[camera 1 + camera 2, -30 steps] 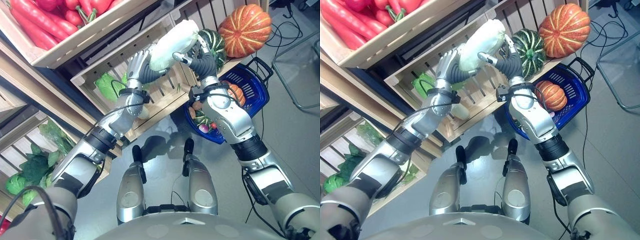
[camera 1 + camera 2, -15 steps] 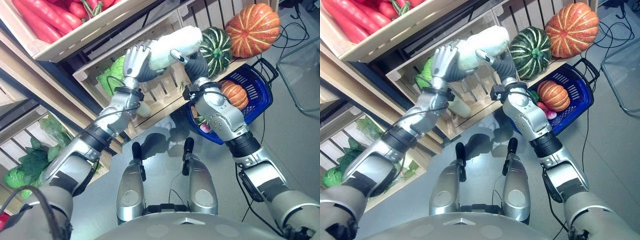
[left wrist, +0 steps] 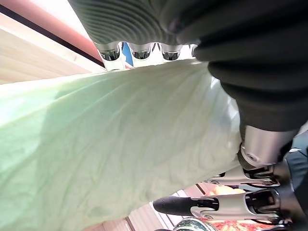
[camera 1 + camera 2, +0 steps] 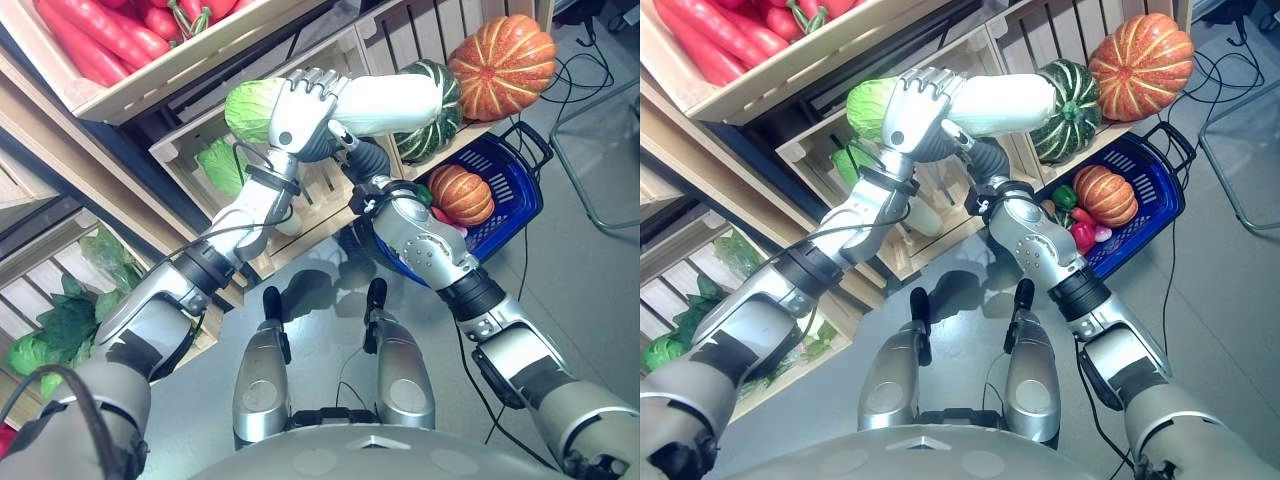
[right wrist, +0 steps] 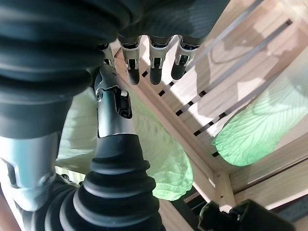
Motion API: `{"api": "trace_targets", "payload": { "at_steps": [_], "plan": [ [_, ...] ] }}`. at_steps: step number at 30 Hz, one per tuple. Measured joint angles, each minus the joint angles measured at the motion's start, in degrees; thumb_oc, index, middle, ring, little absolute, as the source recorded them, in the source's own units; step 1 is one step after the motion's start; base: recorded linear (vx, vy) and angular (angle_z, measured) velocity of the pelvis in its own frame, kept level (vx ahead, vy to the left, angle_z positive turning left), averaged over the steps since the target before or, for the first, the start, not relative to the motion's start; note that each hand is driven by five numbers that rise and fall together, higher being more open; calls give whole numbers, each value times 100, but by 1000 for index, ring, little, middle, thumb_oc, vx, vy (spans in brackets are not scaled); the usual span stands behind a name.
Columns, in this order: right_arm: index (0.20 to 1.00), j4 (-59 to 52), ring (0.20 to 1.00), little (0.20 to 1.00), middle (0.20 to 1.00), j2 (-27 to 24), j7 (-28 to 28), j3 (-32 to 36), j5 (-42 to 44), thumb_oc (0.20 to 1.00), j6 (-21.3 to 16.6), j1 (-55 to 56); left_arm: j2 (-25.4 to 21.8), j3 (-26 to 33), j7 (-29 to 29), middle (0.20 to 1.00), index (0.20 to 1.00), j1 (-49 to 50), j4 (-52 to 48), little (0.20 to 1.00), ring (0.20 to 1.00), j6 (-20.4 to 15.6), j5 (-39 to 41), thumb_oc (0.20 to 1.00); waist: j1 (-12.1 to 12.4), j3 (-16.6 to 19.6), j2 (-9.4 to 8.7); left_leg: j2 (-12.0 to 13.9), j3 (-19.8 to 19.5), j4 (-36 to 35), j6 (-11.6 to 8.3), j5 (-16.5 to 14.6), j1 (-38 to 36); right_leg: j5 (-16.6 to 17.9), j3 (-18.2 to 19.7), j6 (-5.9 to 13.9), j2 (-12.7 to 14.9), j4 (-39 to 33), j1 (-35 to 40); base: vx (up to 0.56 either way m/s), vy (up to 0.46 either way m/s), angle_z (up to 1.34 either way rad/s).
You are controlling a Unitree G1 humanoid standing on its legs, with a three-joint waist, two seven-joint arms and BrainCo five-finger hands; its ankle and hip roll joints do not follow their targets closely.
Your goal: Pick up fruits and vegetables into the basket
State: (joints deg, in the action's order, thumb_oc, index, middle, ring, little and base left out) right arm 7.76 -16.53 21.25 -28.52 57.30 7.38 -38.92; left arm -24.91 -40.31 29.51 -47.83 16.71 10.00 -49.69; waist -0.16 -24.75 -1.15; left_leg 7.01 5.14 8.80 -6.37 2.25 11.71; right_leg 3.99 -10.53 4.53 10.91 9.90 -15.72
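A long napa cabbage (image 4: 385,100), white with a green leafy end (image 4: 865,103), hangs level in front of the middle wooden crate (image 4: 330,55). My left hand (image 4: 300,108) is shut on it from above, fingers curled over its middle. My right hand (image 4: 350,150) sits just beneath the cabbage; in the right wrist view its fingers (image 5: 153,65) hang relaxed towards the crate slats, with the cabbage (image 5: 166,163) beside the thumb. The blue basket (image 4: 520,185) stands on the floor to the right, holding a small orange pumpkin (image 4: 460,193) and red and green vegetables (image 4: 1072,222).
A green striped squash (image 4: 440,115) and a big orange pumpkin (image 4: 500,55) sit on the shelf above the basket. Another cabbage (image 4: 222,165) lies in the middle crate. Red peppers (image 4: 100,30) fill the top crate. Leafy greens (image 4: 60,335) lie at lower left.
The cabbage has turned level, its green end now showing. My left hand has shifted over its top and my right hand has dropped under it.
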Motion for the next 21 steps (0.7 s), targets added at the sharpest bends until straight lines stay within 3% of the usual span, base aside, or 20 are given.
{"api": "trace_targets", "payload": {
  "at_steps": [3, 9, 10, 11, 12, 13, 21],
  "plan": [
    [1000, 0, 1000, 1000, 1000, 6, 42, -4, -4, 1000, -60, 1, -1, 0, -15, 200, 200, -11, 0, 200, 200, 0, -71, 200, 5, 27, -47, -5, -3, 0, 0, 0, 3, 0, -3, 1, 6, -1, 0, 0, 0, 0],
    [1000, 0, 1000, 1000, 1000, 162, 250, -36, -3, 1000, -528, 26, 26, 0, -21, 200, 200, -117, 0, 200, 200, 14, -100, 200, -10, 34, -60, -12, -1, 0, 1, 0, 6, 0, 4, 1, 13, -3, -6, -6, 16, 0],
    [947, 0, 947, 947, 947, 212, 287, -31, -2, 947, -618, 51, 50, 0, -21, 200, 200, -124, 0, 200, 200, 28, -101, 200, -12, 35, -60, -13, 3, 0, 1, -1, 7, 0, 11, 1, 14, -3, -11, -15, 40, -2],
    [677, -2, 677, 677, 677, 239, 301, -29, -1, 677, -691, 77, 77, 0, -33, 200, 200, -126, 0, 200, 200, 68, -102, 200, -15, 35, -60, -14, 5, 0, 1, -1, 9, 0, 15, 1, 15, -3, -15, -12, 34, -2],
    [344, -3, 344, 344, 344, 271, 327, -29, -1, 344, -777, 103, 120, 2, -47, 200, 200, -126, 0, 200, 200, 123, -101, 200, -17, 35, -59, -16, 10, 0, 2, -1, 16, 0, 21, 1, 16, -2, -28, -7, 28, -3],
    [200, -2, 200, 200, 200, 299, 367, -13, 0, 200, -850, 126, 137, 4, -43, 200, 200, -126, -6, 200, 200, 132, -102, 200, -14, 35, -59, -16, 22, 0, 2, -1, 27, 0, 32, 1, 16, -1, -47, -5, 21, -3],
    [200, -3, 200, 200, 200, 358, 688, 38, -288, 200, -980, 206, 354, -43, -61, 200, 200, -132, 1, 200, 200, 297, -152, 200, -38, 36, -56, -22, 40, -1, 6, 0, 71, 10, 47, 12, 20, -2, -106, 0, 0, 0]
  ]
}}
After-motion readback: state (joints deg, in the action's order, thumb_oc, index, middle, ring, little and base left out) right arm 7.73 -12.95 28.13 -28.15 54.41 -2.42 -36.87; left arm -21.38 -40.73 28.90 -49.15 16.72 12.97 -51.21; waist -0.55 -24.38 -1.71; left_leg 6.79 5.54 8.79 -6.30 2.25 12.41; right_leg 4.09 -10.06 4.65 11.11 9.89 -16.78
